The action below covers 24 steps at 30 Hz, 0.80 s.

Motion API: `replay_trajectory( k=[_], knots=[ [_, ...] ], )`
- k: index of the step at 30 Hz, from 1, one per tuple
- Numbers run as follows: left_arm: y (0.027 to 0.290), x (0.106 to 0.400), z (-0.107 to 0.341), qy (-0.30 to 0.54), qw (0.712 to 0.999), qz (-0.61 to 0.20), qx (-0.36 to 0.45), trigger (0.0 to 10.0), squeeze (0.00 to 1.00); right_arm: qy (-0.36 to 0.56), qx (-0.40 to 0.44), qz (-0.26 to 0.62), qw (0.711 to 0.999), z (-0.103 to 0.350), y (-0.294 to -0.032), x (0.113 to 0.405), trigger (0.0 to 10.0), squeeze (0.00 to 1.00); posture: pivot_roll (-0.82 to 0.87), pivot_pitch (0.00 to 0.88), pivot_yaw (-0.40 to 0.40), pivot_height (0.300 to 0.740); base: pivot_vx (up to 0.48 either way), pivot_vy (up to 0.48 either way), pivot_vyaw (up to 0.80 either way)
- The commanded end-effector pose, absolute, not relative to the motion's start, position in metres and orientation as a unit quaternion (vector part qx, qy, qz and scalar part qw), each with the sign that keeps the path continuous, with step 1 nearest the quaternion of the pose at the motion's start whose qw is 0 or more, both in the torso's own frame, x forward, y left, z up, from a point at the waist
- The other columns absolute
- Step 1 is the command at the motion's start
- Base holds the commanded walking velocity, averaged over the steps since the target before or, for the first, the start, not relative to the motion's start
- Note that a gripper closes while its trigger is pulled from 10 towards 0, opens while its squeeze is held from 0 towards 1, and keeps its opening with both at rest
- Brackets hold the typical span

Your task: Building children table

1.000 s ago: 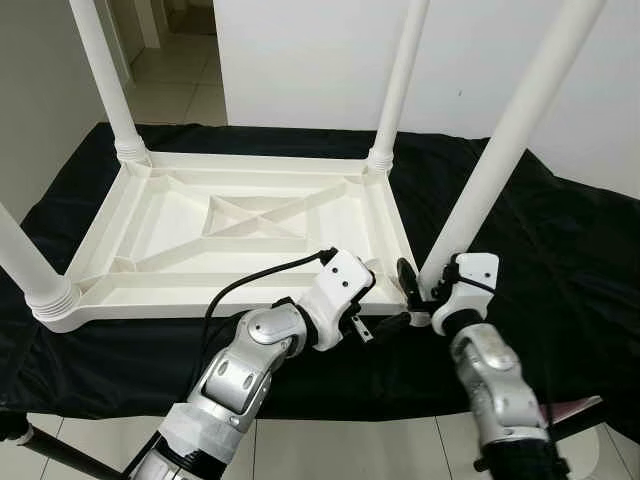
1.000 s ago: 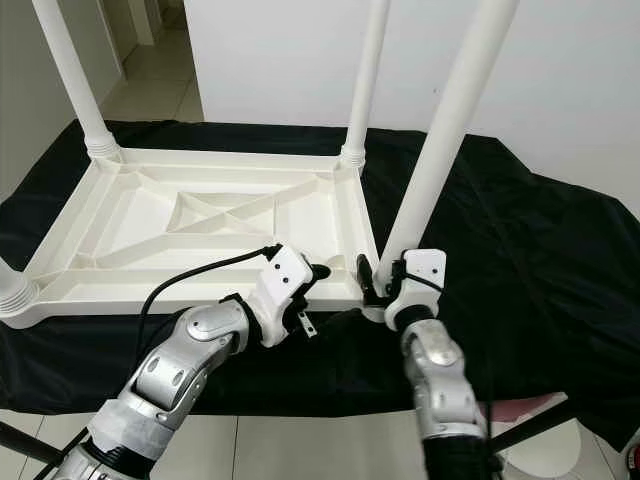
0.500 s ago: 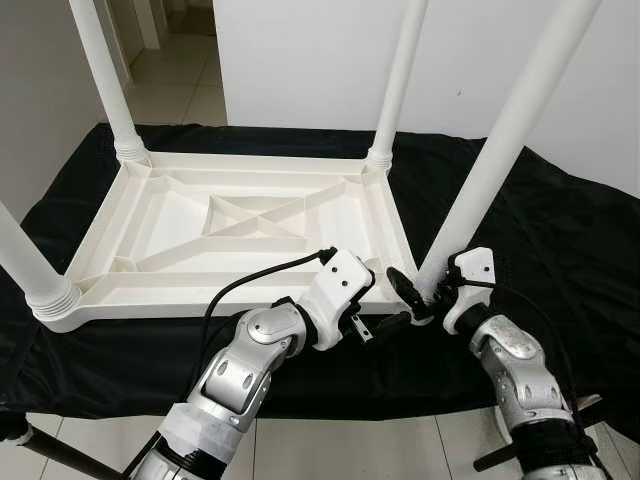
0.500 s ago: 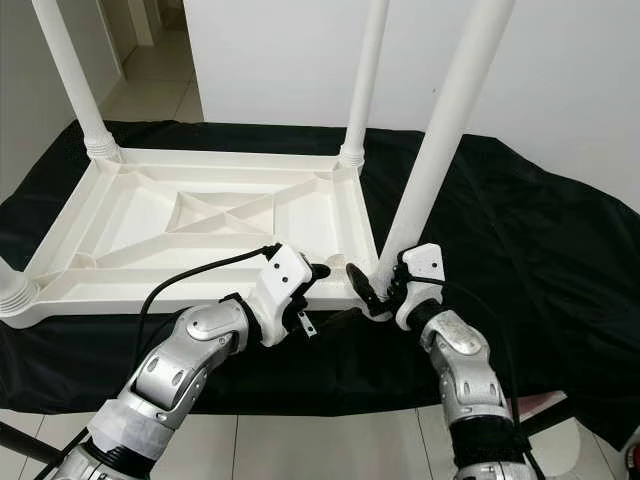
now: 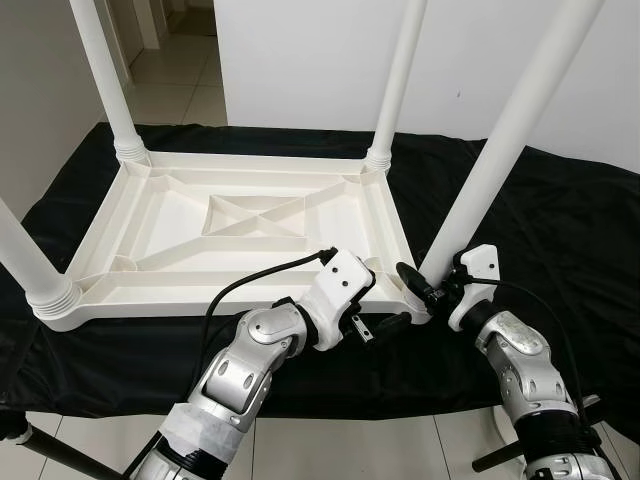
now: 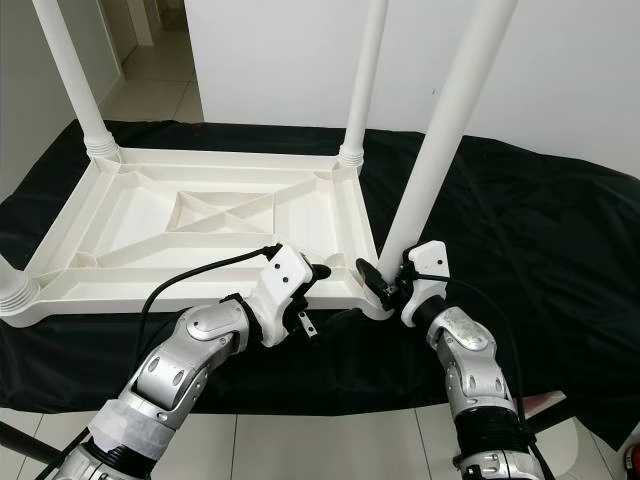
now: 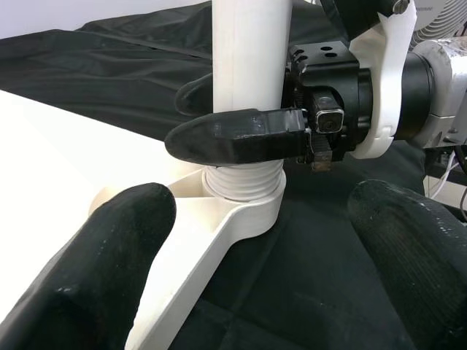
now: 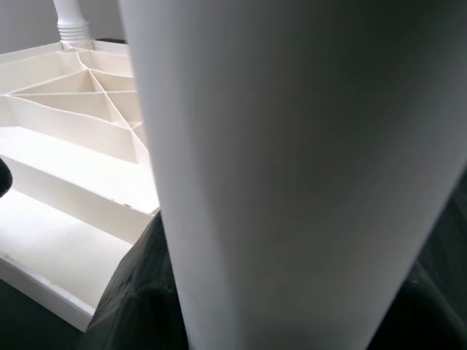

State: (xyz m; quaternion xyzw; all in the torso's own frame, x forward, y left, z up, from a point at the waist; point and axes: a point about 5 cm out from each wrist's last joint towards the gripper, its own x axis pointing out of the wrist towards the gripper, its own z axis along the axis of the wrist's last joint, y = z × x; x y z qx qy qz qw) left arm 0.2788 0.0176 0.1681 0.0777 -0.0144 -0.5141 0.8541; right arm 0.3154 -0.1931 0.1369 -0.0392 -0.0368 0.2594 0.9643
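White plastic tabletop [image 5: 240, 225] lies upside down on the black-draped bench [image 5: 560, 250], and with our right gripper [image 7: 241, 120] clamped round the near-right leg [image 5: 500, 150] at its threaded socket while our left gripper [image 5: 385, 322] waits spread, we risk cross-threading.

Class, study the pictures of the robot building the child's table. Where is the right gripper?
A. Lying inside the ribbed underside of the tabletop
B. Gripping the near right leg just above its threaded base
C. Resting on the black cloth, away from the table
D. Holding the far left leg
B: the left wrist view shows the right gripper with its fingers closed around the near right leg, just above its threaded base.
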Motion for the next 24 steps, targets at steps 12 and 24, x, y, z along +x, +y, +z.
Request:
replay_trajectory(
  k=[12, 24],
  knots=[
    [0.019, 0.280, 0.165, -0.009, 0.862, -0.500, 0.081, 10.0, 0.00, 0.029, 0.003, 0.121, 0.992, 0.106, -0.187, 0.310, 10.0, 0.00, 0.02, 0.072, -0.032, 0.740, 0.000, 0.000, 0.00],
    [0.018, 0.279, 0.165, -0.010, 0.860, -0.504, 0.082, 10.0, 0.00, 0.022, 0.053, -0.034, 0.998, 0.108, -0.170, 0.297, 10.0, 0.00, 0.03, 0.062, -0.038, 0.740, 0.000, 0.000, 0.00]
  ],
)
